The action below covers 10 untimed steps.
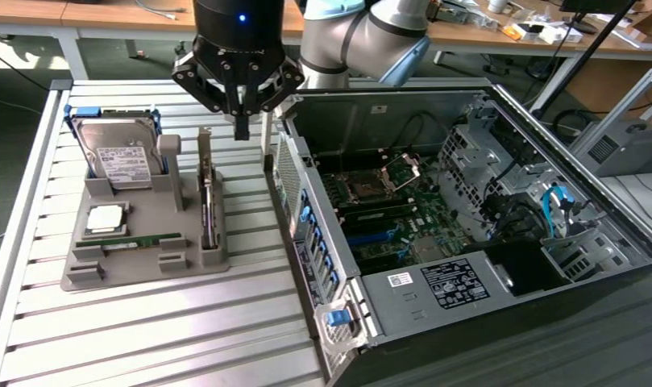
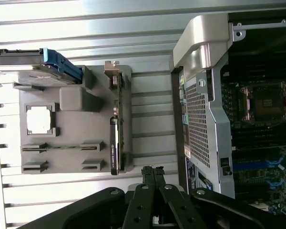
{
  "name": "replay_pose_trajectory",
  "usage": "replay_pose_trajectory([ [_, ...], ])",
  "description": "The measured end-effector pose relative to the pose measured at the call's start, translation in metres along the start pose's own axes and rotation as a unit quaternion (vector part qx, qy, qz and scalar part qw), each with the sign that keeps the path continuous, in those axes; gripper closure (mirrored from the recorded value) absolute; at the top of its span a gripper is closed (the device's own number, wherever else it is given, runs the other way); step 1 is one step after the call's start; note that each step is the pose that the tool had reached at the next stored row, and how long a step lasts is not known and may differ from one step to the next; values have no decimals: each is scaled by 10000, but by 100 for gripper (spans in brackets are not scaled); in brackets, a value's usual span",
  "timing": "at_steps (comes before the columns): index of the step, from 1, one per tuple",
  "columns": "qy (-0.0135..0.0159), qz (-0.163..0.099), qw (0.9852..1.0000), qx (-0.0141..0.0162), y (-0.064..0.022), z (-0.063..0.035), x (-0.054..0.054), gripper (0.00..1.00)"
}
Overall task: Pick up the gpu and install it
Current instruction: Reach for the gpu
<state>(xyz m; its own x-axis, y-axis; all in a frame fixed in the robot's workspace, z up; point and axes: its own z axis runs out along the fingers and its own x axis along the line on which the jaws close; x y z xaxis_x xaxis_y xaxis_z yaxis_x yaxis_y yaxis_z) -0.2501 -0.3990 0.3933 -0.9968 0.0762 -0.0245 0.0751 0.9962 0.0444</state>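
Nearest us, the gpu [image 1: 206, 197] stood on edge in the gray holder [image 1: 126, 278]: thin, dark-and-green, with a silver bracket at its far end (edge-on, its faces were hard to read). Beyond it, the gripper [image 1: 241, 129] hung above the tabletop [image 1: 143, 339], fingers pressed together and empty, beside the open computer case [image 1: 412, 302].

No text, brand or number can be read. The hard drive [image 1: 116, 153], standing at a corner of the grey fixture [image 1: 143, 274] on the exterior view's left, carries a white printed label [image 1: 125, 167]. The computer case [image 1: 422, 316] bears a black-and-white sticker [image 1: 451, 284] and a small white sticker [image 1: 399, 280] on its silver panel. The print on all three is illegible.
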Motion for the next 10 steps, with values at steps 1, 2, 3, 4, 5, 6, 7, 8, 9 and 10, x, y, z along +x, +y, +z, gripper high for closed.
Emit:
replay_pose_trajectory([
  [1, 0, 0, 10000, 0, 0, 0, 3, 90],
  [2, 0, 0, 10000, 0, 0, 0, 5, 90],
  [3, 0, 0, 10000, 0, -1, 0, 7, 90],
  [4, 0, 0, 10000, 0, -1, 0, 9, 90],
  [5, 0, 0, 10000, 0, -1, 0, 11, 90],
  [6, 0, 0, 10000, 0, -1, 0, 14, 90],
  [7, 0, 0, 10000, 0, -1, -1, 17, 90],
  [8, 0, 0, 10000, 0, -2, -1, 20, 90],
  [9, 0, 0, 10000, 0, -2, -1, 25, 90],
  [10, 0, 0, 10000, 0, -2, -1, 29, 90],
])
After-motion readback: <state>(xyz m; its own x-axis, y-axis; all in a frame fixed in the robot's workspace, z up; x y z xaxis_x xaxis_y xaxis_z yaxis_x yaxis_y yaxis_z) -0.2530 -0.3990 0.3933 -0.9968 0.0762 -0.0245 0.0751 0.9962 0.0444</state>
